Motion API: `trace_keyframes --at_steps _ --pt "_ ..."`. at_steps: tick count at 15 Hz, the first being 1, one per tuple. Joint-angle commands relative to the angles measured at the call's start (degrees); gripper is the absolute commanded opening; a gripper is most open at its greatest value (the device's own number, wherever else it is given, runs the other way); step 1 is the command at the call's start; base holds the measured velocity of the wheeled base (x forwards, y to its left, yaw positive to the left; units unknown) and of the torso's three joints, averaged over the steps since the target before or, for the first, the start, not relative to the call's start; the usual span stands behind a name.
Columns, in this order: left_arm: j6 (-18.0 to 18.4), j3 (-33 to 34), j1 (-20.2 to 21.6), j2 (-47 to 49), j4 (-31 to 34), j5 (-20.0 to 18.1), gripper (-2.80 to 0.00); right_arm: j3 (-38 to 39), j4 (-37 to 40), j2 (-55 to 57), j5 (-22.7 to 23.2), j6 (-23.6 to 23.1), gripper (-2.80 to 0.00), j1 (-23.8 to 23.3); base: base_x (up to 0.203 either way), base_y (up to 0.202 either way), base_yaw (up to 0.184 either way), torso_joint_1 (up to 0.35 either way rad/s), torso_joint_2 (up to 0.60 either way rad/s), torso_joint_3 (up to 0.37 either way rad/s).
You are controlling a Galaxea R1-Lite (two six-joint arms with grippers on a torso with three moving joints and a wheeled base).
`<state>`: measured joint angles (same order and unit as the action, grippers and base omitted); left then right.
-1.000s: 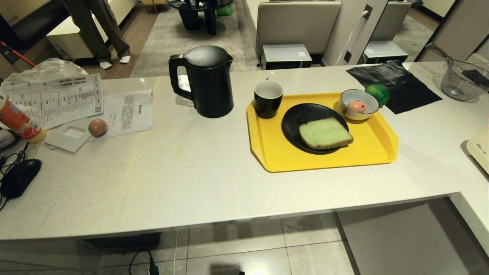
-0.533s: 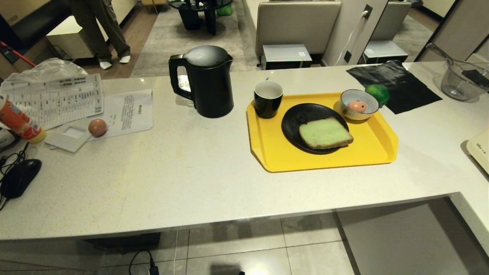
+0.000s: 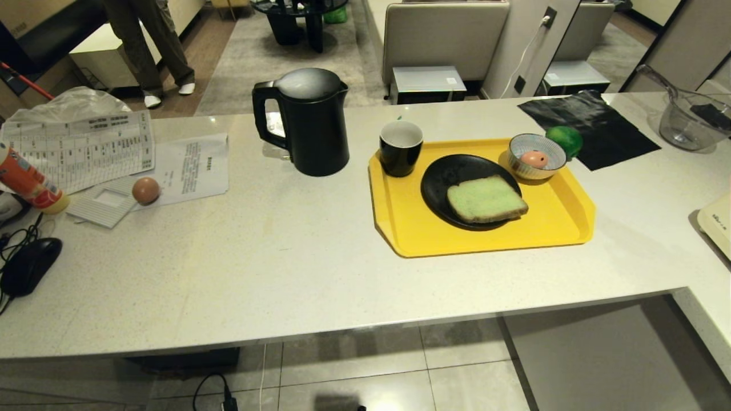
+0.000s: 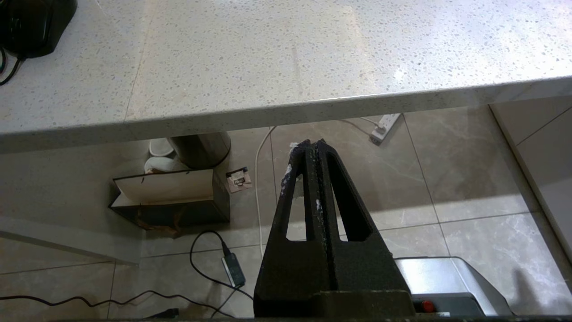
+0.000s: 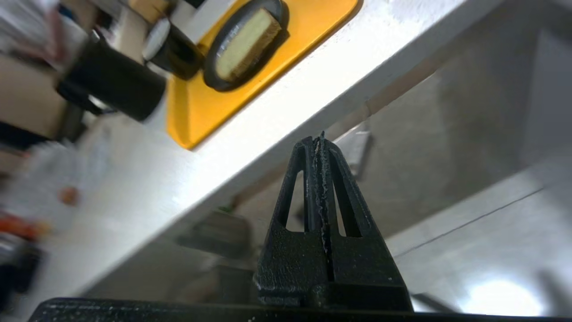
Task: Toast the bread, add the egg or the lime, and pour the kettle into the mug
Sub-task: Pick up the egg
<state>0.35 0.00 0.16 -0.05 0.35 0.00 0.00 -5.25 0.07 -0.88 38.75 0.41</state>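
Green bread [image 3: 486, 199] on plate | right end effector [image 5: 320, 142] below counter, closed

In the right wrist view the kettle [image 5: 111, 85] and the mug [image 5: 172, 49] are smeared by blur. The black plate [image 3: 465, 191] is partly hidden under the bread [image 3: 485, 198]. At the surface's far right corner, a clear bowl [image 3: 688, 123] is cut off. A person's legs [image 3: 151, 48] are cropped above the knees.

An open-plan home-like room: a pale stone kitchen counter [image 3: 285, 274] holds a kettle [image 3: 311, 123] and breakfast tray [image 3: 434, 234]; beyond lie a rug [image 3: 240, 74], padded seating [image 3: 442, 40] and tiled floor [image 3: 400, 365].
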Motion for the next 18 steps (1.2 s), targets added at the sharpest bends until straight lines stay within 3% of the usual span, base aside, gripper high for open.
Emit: trace_keyframes --at_steps 1,10,18 --pt "0.0 0.1 0.0 0.0 0.0 0.0 -2.8 1.6 -0.1 0.1 0.3 -12.3 -2.8 0.0 0.0 0.0 0.0 0.0 0.0 0.0" --pt "0.0 0.1 0.0 0.0 0.0 0.0 -2.8 1.6 -0.1 0.1 1.1 -45.5 -2.8 0.0 0.0 0.0 0.0 0.0 0.0 0.0" --pt "0.0 0.1 0.0 0.0 0.0 0.0 -2.8 1.6 0.2 0.1 1.8 -46.9 -2.8 0.0 0.0 0.0 0.0 0.0 0.0 0.0"
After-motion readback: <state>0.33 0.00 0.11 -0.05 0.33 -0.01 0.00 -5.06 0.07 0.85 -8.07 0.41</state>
